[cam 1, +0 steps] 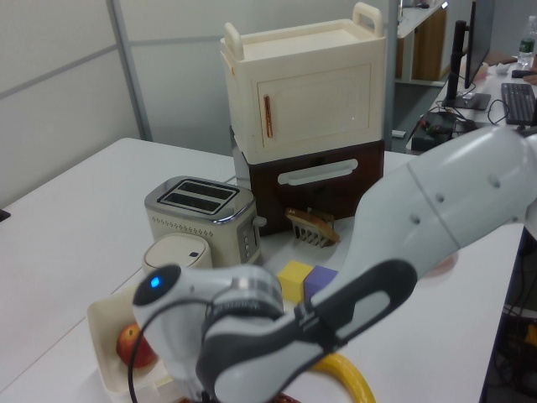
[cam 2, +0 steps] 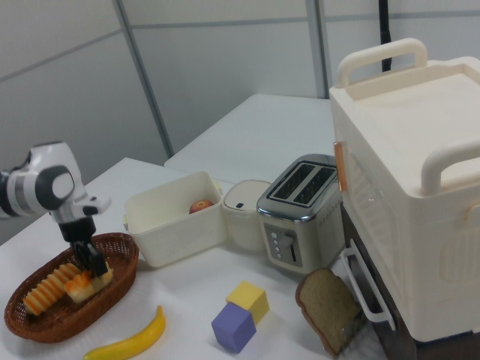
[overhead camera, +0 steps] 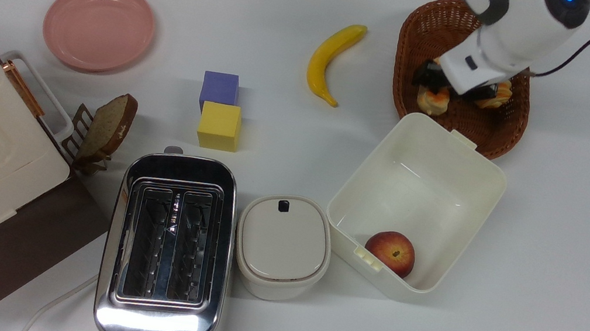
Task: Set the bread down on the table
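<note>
Wicker basket (cam 2: pixel 112 296) holds bread (cam 2: pixel 88 283), fingers (cam 2: pixel 95 264) clamped on it.

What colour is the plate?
Pink. The plate shows best in the top view.

Pale panelled room around a white tabletop (overhead camera: pixel 566 244)

Grey-white wall panels (cam 2: pixel 225 67) with thin seams stand behind — a second white table (cam 2: pixel 262 131) sits beyond. In the left view, a desk (cam 1: pixel 495 80) with a keyboard and what may be a monitor stand — lighting even.
</note>
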Robot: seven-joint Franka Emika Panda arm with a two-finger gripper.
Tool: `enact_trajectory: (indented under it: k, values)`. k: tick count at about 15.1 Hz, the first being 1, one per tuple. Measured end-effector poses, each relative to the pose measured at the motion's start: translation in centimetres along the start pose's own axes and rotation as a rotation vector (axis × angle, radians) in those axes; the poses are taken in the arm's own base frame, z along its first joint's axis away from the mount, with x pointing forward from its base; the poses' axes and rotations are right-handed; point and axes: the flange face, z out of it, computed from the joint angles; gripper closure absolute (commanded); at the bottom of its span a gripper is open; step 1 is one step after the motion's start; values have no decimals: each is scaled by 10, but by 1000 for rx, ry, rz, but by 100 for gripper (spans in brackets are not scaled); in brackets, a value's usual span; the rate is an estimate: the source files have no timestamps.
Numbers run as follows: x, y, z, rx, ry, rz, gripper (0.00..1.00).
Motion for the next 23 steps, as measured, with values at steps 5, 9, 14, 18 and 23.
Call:
enact_trajectory:
  k: [5,9,14,18,23]
  values:
    - [-5,66,-99,20,-7,9,100]
    - [30,160,-120,57,-7,19,100]
    - [79,293,-92,87,-54,18,0]
    - [81,297,-76,85,-73,13,0]
    - [81,320,-95,97,-41,54,0]
